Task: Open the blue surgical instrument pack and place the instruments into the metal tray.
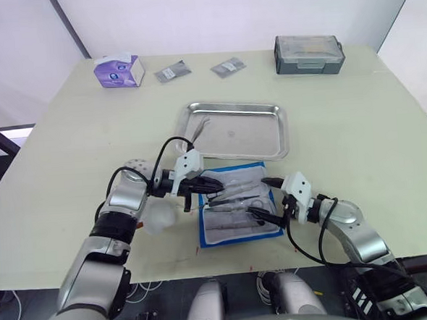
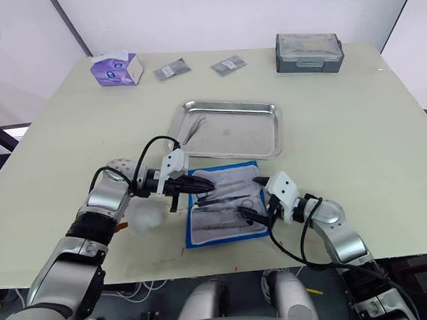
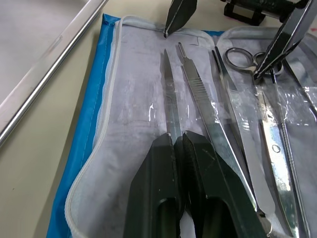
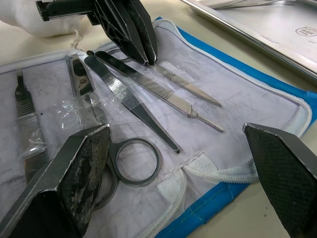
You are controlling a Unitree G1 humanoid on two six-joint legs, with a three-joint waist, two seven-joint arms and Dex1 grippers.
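The blue surgical instrument pack [image 1: 203,233] lies unfolded on the table just in front of the metal tray [image 1: 250,134], its whitish lining facing up. Several instruments rest in its pockets: tweezers [image 3: 170,99], a slim flat handle [image 3: 198,94] and ring-handled scissors [image 4: 133,161]. My left gripper [image 1: 204,184] is over the pack's left half, shut on the near end of the tweezers. My right gripper [image 1: 265,197] is open wide at the pack's right edge, its fingers [image 4: 74,173] straddling the border beside the scissors' ring. One slim instrument [image 1: 199,130] lies in the tray's left end.
Along the far edge stand a purple tissue box [image 1: 119,70], two grey foil packets [image 1: 172,72] [image 1: 227,66] and a grey lidded box [image 1: 308,52]. A white crumpled wad [image 1: 159,218] sits by my left forearm. The table's front edge is just in front of the pack.
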